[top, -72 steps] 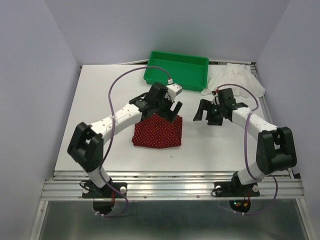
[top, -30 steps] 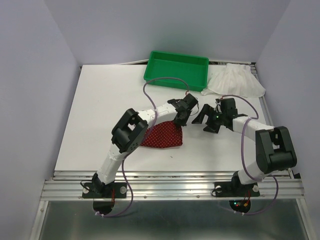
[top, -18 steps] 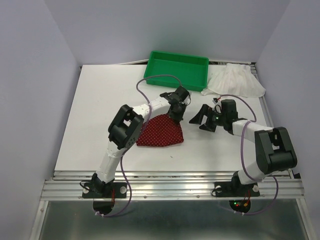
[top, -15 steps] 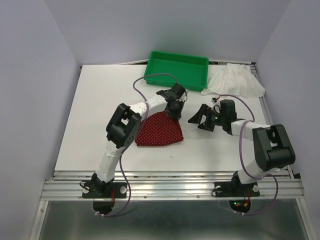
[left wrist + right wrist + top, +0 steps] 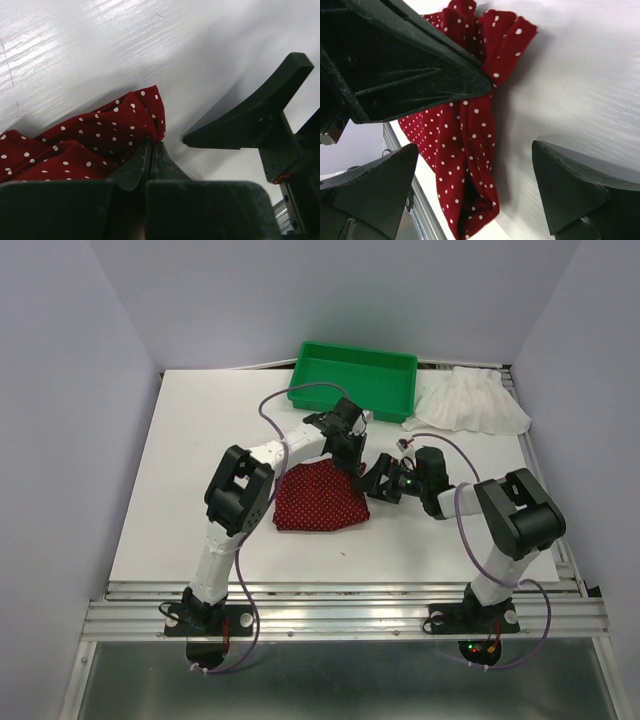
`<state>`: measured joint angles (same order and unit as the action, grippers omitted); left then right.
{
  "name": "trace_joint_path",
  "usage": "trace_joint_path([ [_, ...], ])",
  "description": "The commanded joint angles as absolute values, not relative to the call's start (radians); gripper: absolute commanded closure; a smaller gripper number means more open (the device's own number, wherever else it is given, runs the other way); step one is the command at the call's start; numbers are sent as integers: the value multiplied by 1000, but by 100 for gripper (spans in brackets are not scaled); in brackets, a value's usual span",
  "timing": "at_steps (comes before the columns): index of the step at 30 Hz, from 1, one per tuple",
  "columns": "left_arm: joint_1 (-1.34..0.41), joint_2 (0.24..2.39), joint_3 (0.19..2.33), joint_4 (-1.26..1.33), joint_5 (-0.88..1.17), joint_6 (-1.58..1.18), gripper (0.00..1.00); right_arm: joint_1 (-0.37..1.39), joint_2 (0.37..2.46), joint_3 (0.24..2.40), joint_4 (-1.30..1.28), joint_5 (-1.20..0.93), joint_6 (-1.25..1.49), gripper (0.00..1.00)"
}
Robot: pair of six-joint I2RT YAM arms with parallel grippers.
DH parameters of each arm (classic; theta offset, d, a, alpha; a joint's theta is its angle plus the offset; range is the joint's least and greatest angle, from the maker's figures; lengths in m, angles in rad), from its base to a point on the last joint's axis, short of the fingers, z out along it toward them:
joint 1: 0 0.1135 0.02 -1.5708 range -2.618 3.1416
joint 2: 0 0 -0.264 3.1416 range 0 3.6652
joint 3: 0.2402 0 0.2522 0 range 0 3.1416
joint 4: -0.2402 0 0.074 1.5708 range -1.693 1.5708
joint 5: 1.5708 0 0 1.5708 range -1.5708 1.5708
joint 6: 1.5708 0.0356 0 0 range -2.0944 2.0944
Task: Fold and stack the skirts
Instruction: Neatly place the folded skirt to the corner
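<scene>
Pinched shut on the right corner of the red dotted skirt (image 5: pixel 318 498) with the left fingers (image 5: pixel 150 160).
Bunched on the table (image 5: pixel 200 460), that corner caught in the left tips and framed by the right fingers (image 5: pixel 380 482). Since a second ago: closed from fully open on the left; brought in from the right to just beside the cloth. On the right, splayed fully wide, gripping nothing. Far back right, apart: the white skirt (image 5: pixel 470 400).
</scene>
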<state>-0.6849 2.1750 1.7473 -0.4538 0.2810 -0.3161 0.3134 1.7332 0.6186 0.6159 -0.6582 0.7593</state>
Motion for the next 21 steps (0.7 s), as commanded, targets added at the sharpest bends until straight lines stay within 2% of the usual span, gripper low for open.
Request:
trace_joint_path([
  [1,-672,2094,1804,-449,318,-319,100,350,1756,660,756,-638,784,0],
  [8,-629,2091,1790,-407,362,-365,100,385,1819,626,873,-571,871,0],
  [21,-584,2108,1830,-385,374,-382,100,414,1921,609,963,-644,977,3],
])
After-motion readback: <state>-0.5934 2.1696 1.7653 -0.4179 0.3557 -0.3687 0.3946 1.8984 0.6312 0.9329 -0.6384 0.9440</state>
